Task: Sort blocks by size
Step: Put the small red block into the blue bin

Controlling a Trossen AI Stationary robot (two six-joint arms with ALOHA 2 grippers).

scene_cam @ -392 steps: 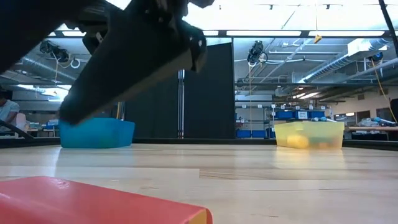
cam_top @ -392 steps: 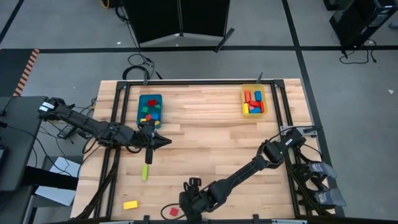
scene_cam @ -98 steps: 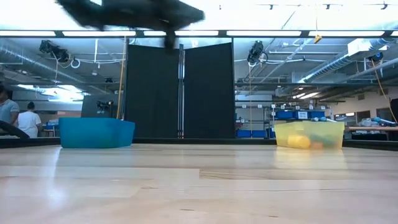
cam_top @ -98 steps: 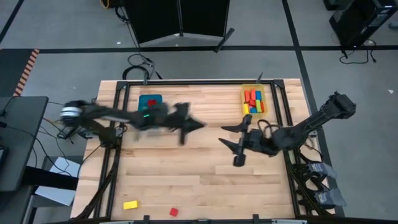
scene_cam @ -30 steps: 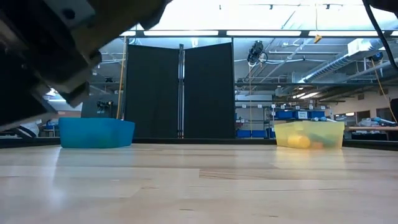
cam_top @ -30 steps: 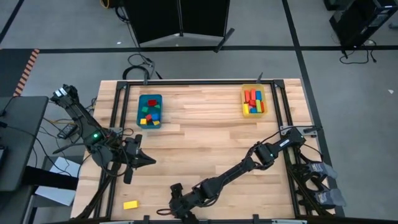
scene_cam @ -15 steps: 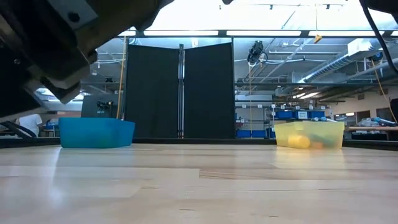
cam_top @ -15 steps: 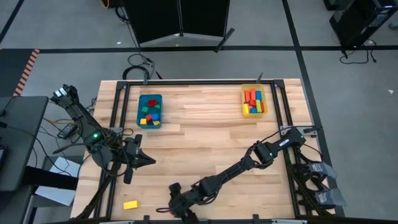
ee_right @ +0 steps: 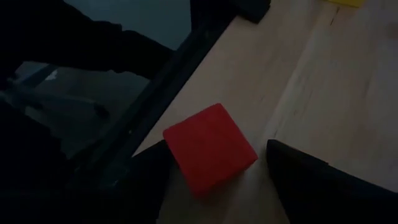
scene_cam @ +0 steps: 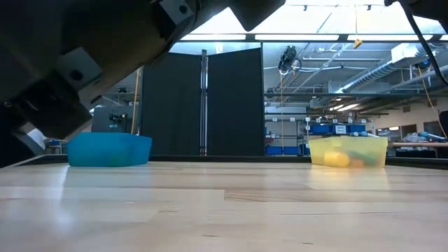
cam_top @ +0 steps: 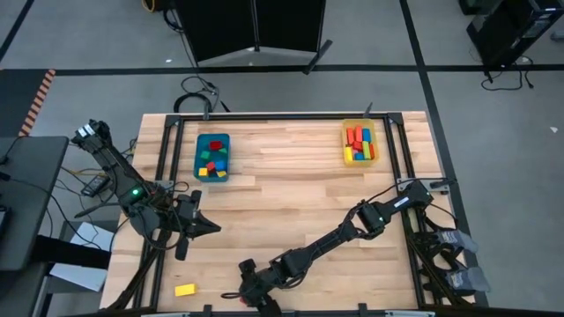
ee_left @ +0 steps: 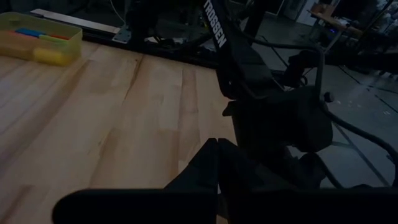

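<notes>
Straddling a red cube (ee_right: 210, 148) at the bottom edge of the high view, left of centre, my right tool (ee_right: 217, 168) stands open, a finger either side of it, not yet gripping. A yellow block (cam_top: 184, 290) lies at lower left on the bench (cam_top: 291, 202). My left tool (cam_top: 187, 231) waits closed, mid-left. Other blocks fill the blue bin (cam_top: 211, 157) and yellow bin (cam_top: 359, 143) in the upper part.

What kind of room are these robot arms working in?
Probably a robotics lab or workshop. A wooden table sits on a bare floor marked with tape, long ceiling lights hang overhead, and shelves with blue storage boxes stand behind the yellow bin.
</notes>
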